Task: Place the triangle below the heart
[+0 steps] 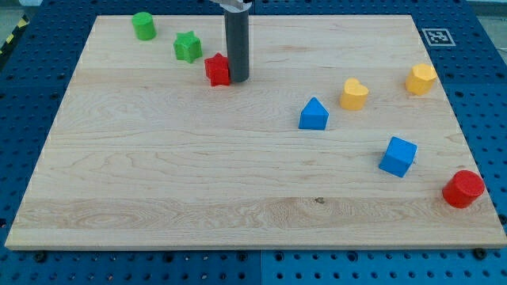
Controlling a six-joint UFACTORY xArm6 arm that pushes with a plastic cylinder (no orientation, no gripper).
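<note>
- Camera view: a pale wooden surface (158,174) lies on a blue pegboard bench (475,47), with a small black-and-white marker tag (436,36) at the surface's top right corner.
- There is no hand on this arm, so no open or closed state to tell; it ends in a dark rod, and my tip (238,80) sits touching or just beside the right side of the red block (217,70), near the view's top.
- Two green pieces lie to the view's left of that: a green star (188,47) close by and a green cylinder (143,25) further up-left.
- The task's piece, the blue triangle (314,114), rests right of centre, lower-left of the yellow heart (354,93) and near it but apart.
- Other pieces: a yellow block (421,78) at the far right, a blue cube (398,156) lower down, and a red cylinder (463,188) near the bottom right edge.
- Judgement: the triangle needs only a short shove toward the view's right. I would bring the tip round to the triangle's left face, meet it squarely at mid-face so it does not spin, and push slowly, stopping once it sits straight under the heart.
- Risk: a push angled upward could knock the heart away.
</note>
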